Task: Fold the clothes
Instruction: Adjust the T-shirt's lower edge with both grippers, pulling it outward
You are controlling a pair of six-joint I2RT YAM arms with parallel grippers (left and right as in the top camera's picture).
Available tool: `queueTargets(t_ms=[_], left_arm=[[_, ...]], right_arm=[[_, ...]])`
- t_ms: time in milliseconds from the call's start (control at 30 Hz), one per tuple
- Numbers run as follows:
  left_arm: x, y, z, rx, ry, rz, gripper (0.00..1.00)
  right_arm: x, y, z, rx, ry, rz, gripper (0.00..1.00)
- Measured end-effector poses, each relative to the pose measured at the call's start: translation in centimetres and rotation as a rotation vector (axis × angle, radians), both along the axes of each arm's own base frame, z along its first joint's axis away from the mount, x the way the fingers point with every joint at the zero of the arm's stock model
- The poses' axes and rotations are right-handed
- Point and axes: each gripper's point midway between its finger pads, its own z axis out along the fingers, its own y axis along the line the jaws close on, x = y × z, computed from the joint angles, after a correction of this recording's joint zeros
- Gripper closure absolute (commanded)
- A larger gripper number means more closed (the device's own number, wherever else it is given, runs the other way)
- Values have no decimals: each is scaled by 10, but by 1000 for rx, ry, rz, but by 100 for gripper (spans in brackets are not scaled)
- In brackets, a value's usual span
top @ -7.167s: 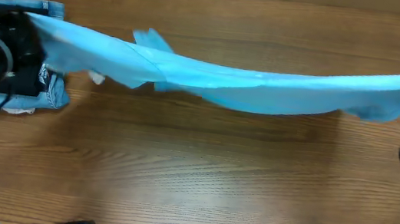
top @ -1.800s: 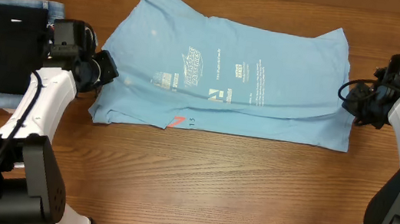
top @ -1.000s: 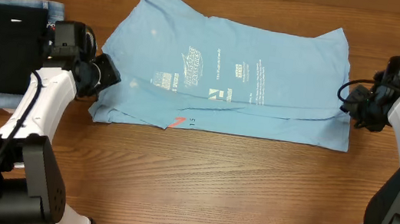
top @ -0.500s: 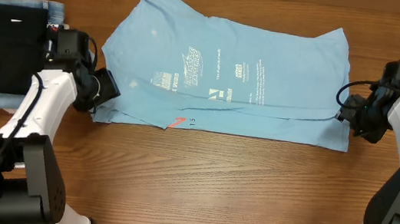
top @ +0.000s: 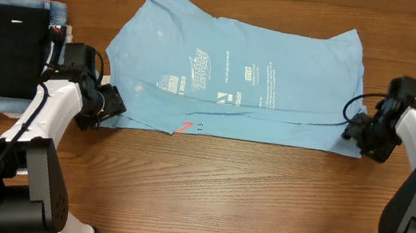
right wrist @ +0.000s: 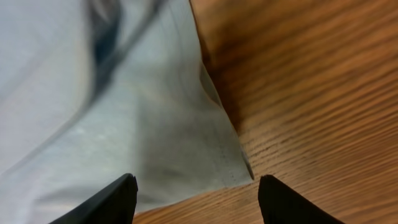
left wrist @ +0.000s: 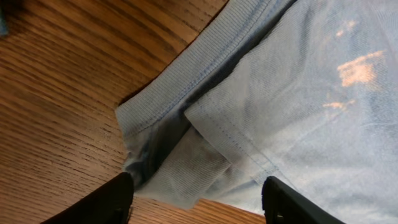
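Observation:
The clothes (top: pixel 239 64), a sky-blue T-shirt with white and coral print, lie flat on the wooden table, folded once along their length. My left gripper (top: pixel 110 106) is at the near left corner. In the left wrist view its open jaws (left wrist: pixel 196 202) straddle the ribbed collar and a sleeve corner of the clothes (left wrist: pixel 298 93) without pinching them. At the near right corner my right gripper (top: pixel 353 132) is low. The right wrist view shows it (right wrist: pixel 196 202) open over the hem corner of the clothes (right wrist: pixel 124 112).
A folded black garment (top: pixel 4 45) lies on a folded denim-blue garment (top: pixel 57 12) at the far left, close behind my left arm. Bare wooden table (top: pixel 206 189) stretches from the shirt to the front edge.
Both grippers have come down and laid the shirt flat, ending at its near corners, and their jaws have widened. The shirt's near left corner shifted slightly.

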Motion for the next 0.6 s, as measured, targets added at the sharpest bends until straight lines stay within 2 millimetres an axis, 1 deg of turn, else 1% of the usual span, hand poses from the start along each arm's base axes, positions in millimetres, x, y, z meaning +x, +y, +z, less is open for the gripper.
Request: queueTargets(t_ms=[100,167,233,300,367,433,467,600], left_arm=[[1,0,0,1,-3,0,27],[1,0,0,1,-3,0,26],[0,0,-1,1,-2,0,24],[0,0,-1,1,-1,0,21],[0,0,-1,1,0,0,21],[-2,0,-1,0,6,0,20],[-3,0,-1,-1,11,0,20],[-3,0,-1,-1,12,0,20]], right_arm=[[-7,2,-10,4,17,-8,34],[-9,2,-13,5,17,-10,40],[-9,2,-15,4,15,-13,50],[-10,3,-16,4,15,-15,57],[-9,2,-16,3,12,-13,68],[-8,2,-17,3,9,-15,78],[-9,2,-17,2,10,-16,80],[-8,2,-17,3,9,-20,81]])
